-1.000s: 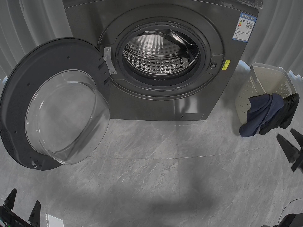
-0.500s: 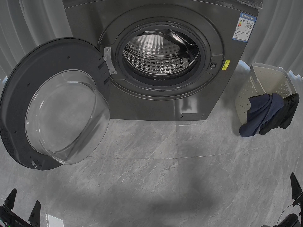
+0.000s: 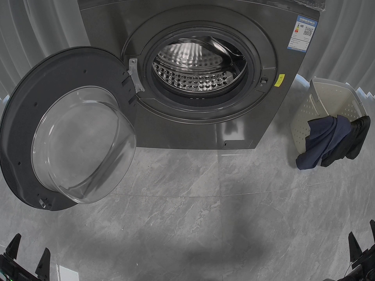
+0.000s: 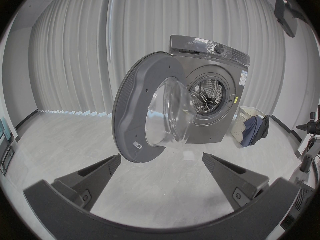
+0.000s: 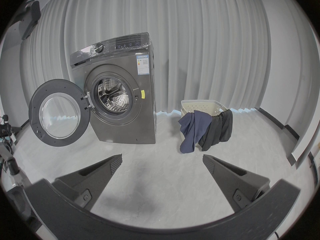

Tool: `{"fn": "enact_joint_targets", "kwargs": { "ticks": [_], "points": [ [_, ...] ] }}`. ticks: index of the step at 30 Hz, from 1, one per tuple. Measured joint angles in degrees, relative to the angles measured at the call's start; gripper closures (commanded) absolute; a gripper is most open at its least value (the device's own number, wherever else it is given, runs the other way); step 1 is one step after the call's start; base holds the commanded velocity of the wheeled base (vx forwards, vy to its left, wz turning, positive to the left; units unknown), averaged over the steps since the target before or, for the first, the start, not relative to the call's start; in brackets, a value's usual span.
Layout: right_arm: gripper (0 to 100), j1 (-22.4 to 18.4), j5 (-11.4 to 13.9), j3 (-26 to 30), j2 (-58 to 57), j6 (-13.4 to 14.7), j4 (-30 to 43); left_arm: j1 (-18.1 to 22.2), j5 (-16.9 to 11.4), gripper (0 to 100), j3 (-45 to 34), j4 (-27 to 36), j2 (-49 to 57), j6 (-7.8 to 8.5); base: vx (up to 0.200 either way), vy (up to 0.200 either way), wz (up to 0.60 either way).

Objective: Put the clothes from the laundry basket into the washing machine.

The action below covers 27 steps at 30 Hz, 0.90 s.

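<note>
The grey washing machine (image 3: 195,59) stands ahead with its round door (image 3: 66,129) swung wide open to the left and a bare steel drum (image 3: 197,69). To its right sits the cream laundry basket (image 3: 332,98), with a navy garment (image 3: 322,139) and a black garment (image 3: 349,139) draped over its front rim. My left gripper (image 3: 28,250) hangs open low at the left, holding nothing. Low at the right, my right gripper (image 3: 363,240) is open too, well short of the basket (image 5: 203,105) and its navy garment (image 5: 193,127).
Pleated grey curtains (image 3: 39,24) line the wall behind the machine. The open door (image 4: 150,107) juts out over the grey tiled floor (image 3: 203,215) on the left side. Open floor lies between me and the machine and basket.
My right gripper has dropped from beside the basket's hanging clothes down toward the lower right corner of the head view. The left gripper, clothes and machine door stayed put.
</note>
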<state>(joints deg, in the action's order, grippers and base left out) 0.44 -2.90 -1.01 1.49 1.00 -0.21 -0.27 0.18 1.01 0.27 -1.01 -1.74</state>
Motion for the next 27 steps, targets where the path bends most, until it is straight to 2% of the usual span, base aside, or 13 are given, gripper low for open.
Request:
{"fn": "enact_joint_targets", "kwargs": {
  "ticks": [27],
  "points": [
    [0,-0.1,0.3,0.0,-0.9,-0.8,0.1,0.0,0.0,0,0.0,0.0,0.0,-0.09,0.0,-0.2,0.0]
  ]
}}
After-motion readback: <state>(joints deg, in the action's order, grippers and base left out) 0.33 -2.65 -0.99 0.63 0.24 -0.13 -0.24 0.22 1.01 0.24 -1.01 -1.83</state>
